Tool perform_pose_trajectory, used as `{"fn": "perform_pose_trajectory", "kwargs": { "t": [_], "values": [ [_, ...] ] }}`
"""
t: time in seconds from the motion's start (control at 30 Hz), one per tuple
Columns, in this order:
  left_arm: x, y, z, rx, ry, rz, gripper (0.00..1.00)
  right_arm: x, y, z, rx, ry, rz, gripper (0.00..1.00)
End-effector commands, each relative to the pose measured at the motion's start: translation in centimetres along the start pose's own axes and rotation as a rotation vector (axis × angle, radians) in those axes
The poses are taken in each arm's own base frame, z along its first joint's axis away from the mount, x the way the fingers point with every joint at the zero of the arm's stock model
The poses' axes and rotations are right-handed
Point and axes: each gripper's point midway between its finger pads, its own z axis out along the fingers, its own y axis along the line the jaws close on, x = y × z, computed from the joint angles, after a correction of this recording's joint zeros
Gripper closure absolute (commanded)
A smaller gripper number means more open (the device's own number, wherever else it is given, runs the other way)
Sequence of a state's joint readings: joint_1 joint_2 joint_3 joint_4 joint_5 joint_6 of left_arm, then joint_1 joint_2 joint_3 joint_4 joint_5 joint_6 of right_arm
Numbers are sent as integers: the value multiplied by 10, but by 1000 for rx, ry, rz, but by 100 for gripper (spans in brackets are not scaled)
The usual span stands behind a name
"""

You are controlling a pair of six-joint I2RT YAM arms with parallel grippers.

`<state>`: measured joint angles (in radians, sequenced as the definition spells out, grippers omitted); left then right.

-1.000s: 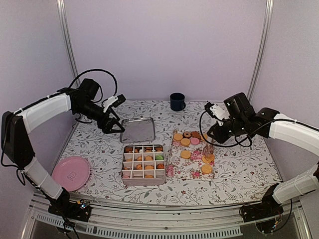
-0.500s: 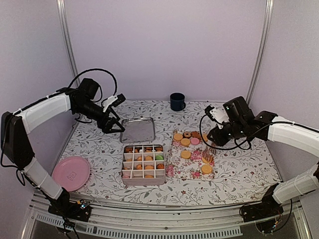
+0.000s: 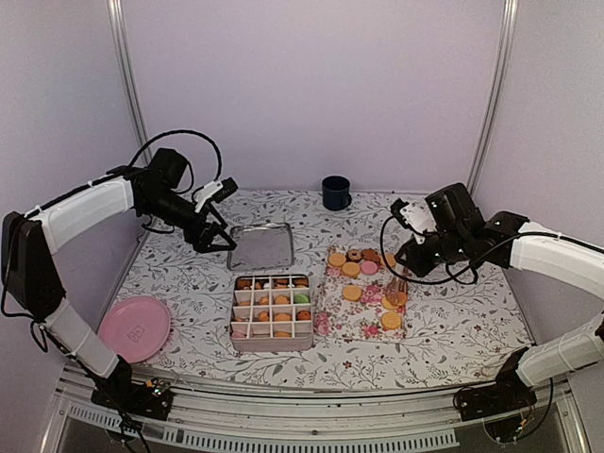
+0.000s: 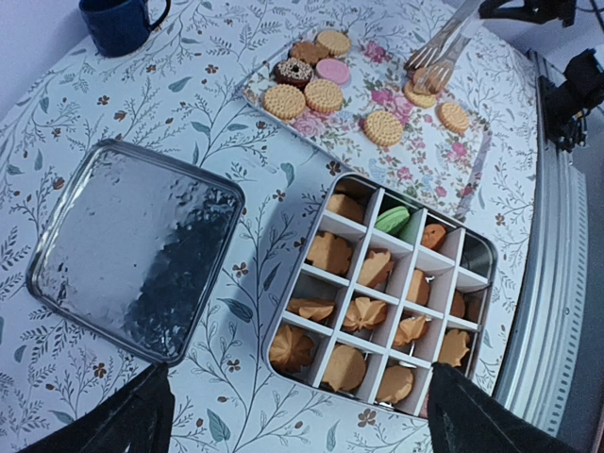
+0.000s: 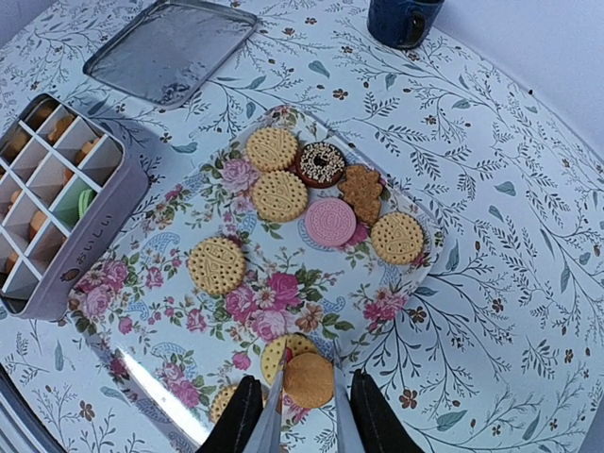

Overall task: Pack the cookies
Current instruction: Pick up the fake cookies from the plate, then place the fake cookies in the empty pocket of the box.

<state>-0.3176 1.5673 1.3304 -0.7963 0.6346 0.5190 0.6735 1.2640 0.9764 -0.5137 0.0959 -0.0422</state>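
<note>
Two grippers are before you, and only one is at the work. Your right gripper (image 3: 396, 291) reaches down over the right edge of the floral tray (image 5: 283, 288), its fingers squeezing a pair of tongs, whose tips are at the two sides of a tan cookie (image 5: 309, 380). That cookie lies partly on top of another tan one. The tray sits right of the middle of the table (image 3: 453, 321). About ten cookies (image 5: 279, 195) lie loose on it, most of them toward its far edge. They are mostly tan rounds, with a pink cookie (image 5: 330, 223), a dark sprinkled ring (image 5: 321, 163) and a small brown figure-shaped one (image 5: 361, 189) among them. Just left of the tray, toward the table's near edge, stands the divided tin box (image 3: 272, 344). Nearly every compartment you can see holds an orange-tan piece (image 4: 330, 253), and one holds a green cookie (image 4: 392, 220). Your left gripper (image 3: 217, 238) hangs in the air beside the left edge of the metal lid (image 3: 260, 247), its fingers spread wide and holding nothing. The lid lies flat beyond the box, toward the far edge. A dark blue mug (image 3: 335, 192) stands at the middle of the far edge. A pink plate (image 3: 135, 327) rests by the near left corner.
</note>
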Motion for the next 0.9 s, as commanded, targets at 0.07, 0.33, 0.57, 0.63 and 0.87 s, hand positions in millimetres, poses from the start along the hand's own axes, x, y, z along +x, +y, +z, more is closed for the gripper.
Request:
{"fn": "perform_pose_trajectory", "kwargs": {
  "t": [0.07, 0.33, 0.57, 0.63, 0.87],
  "values": [
    [-5, -1, -5, -11, -23, 15, 6, -16, -5, -17, 12, -59, 30, 100],
    [-3, 1, -5, -17, -16, 8, 6, -67, 12, -52, -101, -167, 42, 100],
    [4, 6, -1, -12, -8, -29, 6, -102, 89, -63, -283, -240, 12, 100],
    [7, 9, -2, -18, -7, -42, 6, -110, 117, -65, -351, -257, 1, 100],
    [26, 20, 1, -28, 13, -89, 5, -119, 195, -51, -462, -257, -73, 99]
  ]
}}
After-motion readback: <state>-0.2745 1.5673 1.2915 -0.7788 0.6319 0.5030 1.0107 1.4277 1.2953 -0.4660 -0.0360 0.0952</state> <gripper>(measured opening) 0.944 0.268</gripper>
